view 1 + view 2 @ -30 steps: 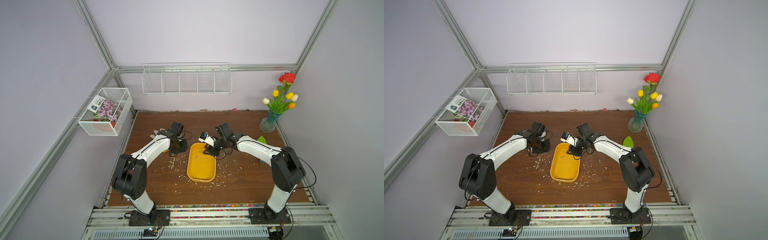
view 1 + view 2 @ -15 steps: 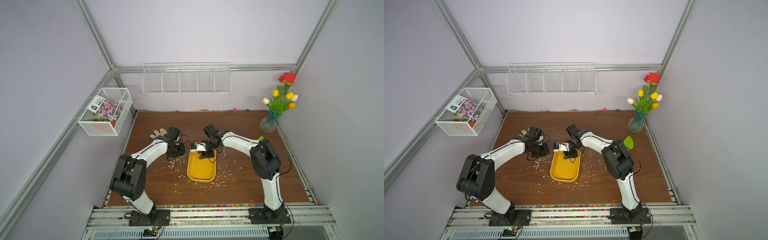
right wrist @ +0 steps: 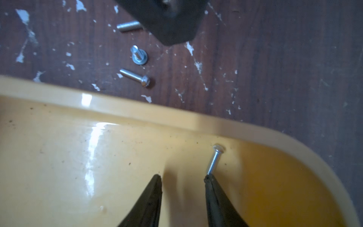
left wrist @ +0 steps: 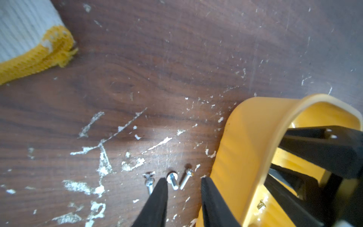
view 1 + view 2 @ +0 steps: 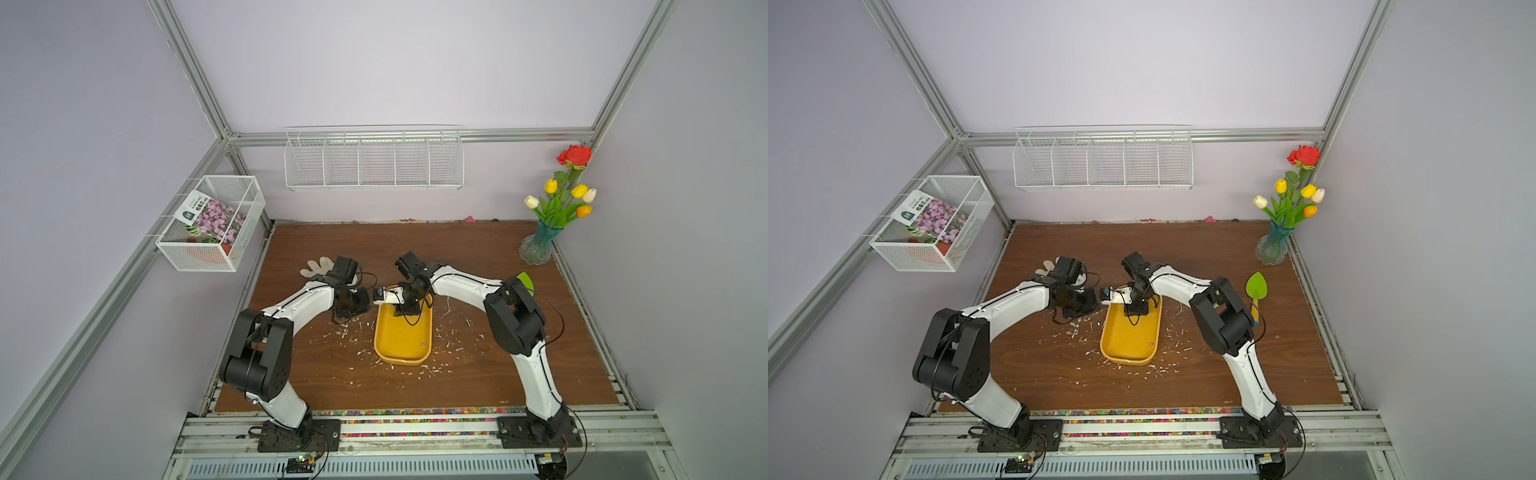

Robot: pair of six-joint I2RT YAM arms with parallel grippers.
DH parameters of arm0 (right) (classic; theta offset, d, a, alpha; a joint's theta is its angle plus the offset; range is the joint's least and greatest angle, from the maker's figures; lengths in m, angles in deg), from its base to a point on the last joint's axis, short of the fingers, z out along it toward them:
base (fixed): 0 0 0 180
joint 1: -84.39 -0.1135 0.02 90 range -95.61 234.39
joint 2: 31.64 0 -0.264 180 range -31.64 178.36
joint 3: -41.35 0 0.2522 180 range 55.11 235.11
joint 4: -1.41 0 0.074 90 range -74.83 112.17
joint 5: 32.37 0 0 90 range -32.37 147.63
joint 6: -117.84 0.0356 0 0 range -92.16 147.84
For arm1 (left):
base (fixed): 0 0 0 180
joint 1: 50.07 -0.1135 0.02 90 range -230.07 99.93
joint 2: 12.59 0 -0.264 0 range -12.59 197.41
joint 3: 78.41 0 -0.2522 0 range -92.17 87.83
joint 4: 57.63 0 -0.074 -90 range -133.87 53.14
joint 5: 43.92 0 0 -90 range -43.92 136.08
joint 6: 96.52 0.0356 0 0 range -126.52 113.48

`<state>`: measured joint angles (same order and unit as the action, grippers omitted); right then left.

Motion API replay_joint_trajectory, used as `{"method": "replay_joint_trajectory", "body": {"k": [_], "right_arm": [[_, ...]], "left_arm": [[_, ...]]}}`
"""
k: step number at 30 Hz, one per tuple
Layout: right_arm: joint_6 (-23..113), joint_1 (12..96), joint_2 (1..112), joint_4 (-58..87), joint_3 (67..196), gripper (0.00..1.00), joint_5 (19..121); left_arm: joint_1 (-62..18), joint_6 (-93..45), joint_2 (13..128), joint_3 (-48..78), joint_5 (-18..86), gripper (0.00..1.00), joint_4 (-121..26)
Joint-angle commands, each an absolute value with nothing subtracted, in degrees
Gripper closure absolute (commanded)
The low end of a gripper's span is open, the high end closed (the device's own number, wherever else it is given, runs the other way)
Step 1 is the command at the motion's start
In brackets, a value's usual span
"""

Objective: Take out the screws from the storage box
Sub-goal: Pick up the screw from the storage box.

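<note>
The yellow-orange storage box (image 5: 402, 338) (image 5: 1130, 338) lies mid-table. My right gripper (image 3: 182, 176) is open inside its far end, low over the floor. One screw (image 3: 215, 159) lies by the box wall, with its tip touching one right fingertip (image 3: 208, 179). Another screw (image 5: 422, 344) lies near the box's front right corner. My left gripper (image 4: 182, 180) is open over the table, just outside the box's left wall (image 4: 241, 149). Three screws (image 4: 172, 179) lie on the wood at its tips, and nothing is held.
White shreds (image 5: 353, 336) litter the wood around the box. A white glove (image 5: 318, 266) with a yellow cuff lies behind the left arm. A vase of flowers (image 5: 540, 249) stands back right, a green trowel (image 5: 1256, 291) lies near the right arm. Wire baskets (image 5: 374, 160) hang on the walls.
My right gripper has swung left and dropped into the far end of the box, closing a little. The left gripper has settled lower beside the box's left wall.
</note>
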<state>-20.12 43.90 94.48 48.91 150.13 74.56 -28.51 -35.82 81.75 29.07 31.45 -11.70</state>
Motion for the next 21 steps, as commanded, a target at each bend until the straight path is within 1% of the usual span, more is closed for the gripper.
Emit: {"method": "replay_joint_trajectory", "body": {"k": [1, 6, 11, 15, 21], "right_arm": [[-17.15, 43.53, 95.9, 48.52, 151.47, 0.58, 72.33], [-17.33, 43.13, 97.37, 49.34, 152.4, 0.59, 72.39], [-16.4, 42.71, 98.82, 51.88, 154.55, 0.62, 71.17], [-16.68, 42.2, 99.64, 52.28, 155.01, 0.63, 73.15], [-16.47, 40.89, 101.49, 55.76, 156.84, 0.68, 71.01]], "left_arm": [[-28.88, -35.24, 81.74, 29.4, 30.56, 0.66, -12.71], [-28.98, -34.83, 81.46, 29.73, 30.6, 0.66, -12.49], [-29.24, -34.36, 81.37, 30.13, 30.79, 0.66, -11.87], [-29.28, -34.67, 81.01, 30.77, 30.49, 0.66, -12.49], [-29.59, -34.2, 81.12, 31.12, 30.56, 0.66, -12.04]]}}
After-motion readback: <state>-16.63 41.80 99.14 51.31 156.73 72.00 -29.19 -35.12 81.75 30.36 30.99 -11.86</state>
